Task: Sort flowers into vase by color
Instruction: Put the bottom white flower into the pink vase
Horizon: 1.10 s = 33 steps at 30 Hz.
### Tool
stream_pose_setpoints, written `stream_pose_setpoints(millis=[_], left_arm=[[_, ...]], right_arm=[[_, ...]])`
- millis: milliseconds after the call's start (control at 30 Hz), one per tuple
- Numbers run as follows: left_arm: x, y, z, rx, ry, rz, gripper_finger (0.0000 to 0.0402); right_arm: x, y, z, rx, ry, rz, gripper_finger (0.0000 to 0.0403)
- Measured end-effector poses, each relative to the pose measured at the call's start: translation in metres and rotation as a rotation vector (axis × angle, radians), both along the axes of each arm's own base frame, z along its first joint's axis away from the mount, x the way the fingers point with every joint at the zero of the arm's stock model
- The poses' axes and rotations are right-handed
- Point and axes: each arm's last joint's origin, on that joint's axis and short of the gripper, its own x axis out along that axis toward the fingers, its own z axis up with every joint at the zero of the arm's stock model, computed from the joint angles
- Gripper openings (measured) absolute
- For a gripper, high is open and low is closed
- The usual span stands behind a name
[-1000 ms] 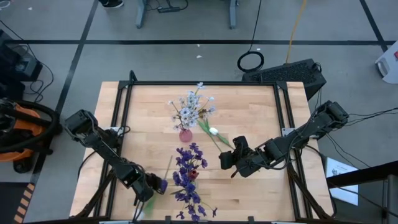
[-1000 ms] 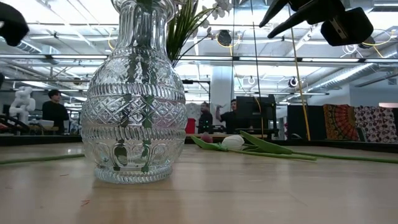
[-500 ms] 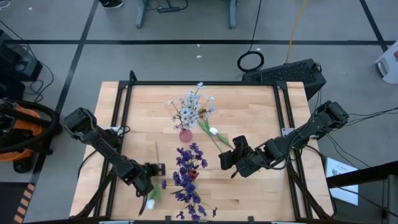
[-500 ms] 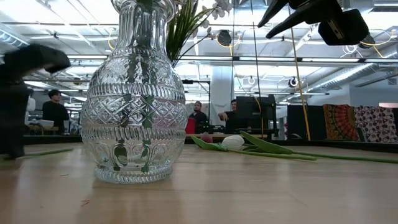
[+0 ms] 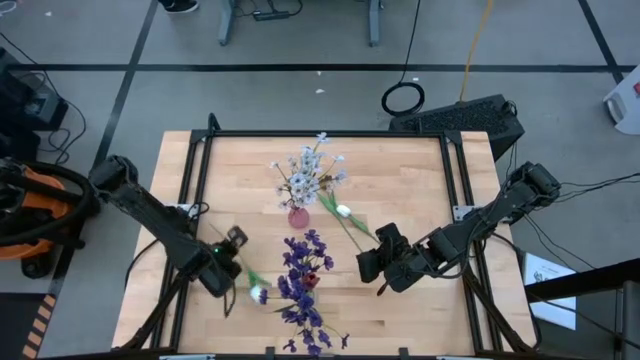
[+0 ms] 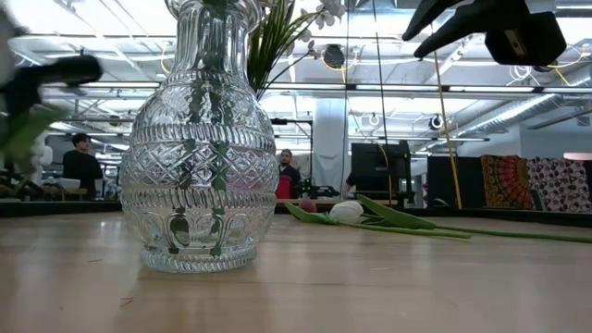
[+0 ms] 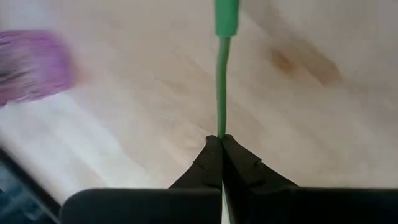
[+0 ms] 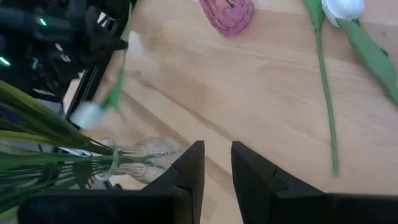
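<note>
Green stem [image 7: 221, 87] is pinched tight in the left gripper [image 7: 222, 142], jaws fully closed on it, with the white tulip bud [image 5: 258, 294] hanging low beside the clear vase [image 6: 199, 148] of purple flowers [image 5: 300, 280]. This looks like the carry step. To do it well: keep the pinch firm, swing the bud end clear of the purple clusters, and head for the pink vase [image 5: 298, 216] holding the pale flowers [image 5: 308, 172], probably the white group, though the overhead view is too blurred to be sure. A second white tulip [image 5: 342, 211] lies on the wooden table [image 5: 400, 180] near the right gripper [image 8: 217, 163], which hovers partly open and empty. Compared with a second ago, the left arm has lifted off the front edge and swung inward, carrying the flower toward the vases; the right arm has barely moved.
</note>
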Motion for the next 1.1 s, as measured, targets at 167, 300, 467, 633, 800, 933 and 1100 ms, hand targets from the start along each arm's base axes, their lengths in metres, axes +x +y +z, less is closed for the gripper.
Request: stream_pose_setpoints(millis=[167, 300, 467, 633, 800, 933, 1100], left_arm=[[0.008, 0.020, 0.014, 0.016, -0.049, 0.170, 0.0000], [0.013, 0.034, 0.022, -0.027, -0.109, 0.293, 0.0000], [0.010, 0.050, 0.039, -0.093, -0.231, 0.421, 0.0000], [0.001, 0.063, 0.058, -0.130, -0.415, 0.537, 0.0000], [-0.005, 0.071, 0.080, -0.216, -0.565, 0.630, 0.0000], [-0.009, 0.076, 0.097, -0.343, -0.733, 0.687, 0.0000], [-0.015, 0.082, 0.120, -0.459, -0.952, 0.694, 0.0000]], right_arm=[[-0.003, 0.004, 0.000, -0.042, 0.011, 0.054, 0.0070], [-0.003, 0.005, 0.000, -0.084, 0.022, 0.098, 0.0070], [-0.003, 0.005, 0.000, -0.130, 0.042, 0.165, 0.0070], [-0.005, 0.005, -0.002, -0.173, 0.087, 0.242, 0.0070], [-0.012, 0.005, -0.007, -0.242, 0.173, 0.322, 0.0068], [-0.016, 0.010, -0.007, -0.280, 0.189, 0.372, 0.0041], [-0.018, 0.010, -0.008, -0.290, 0.203, 0.368, 0.0005]])
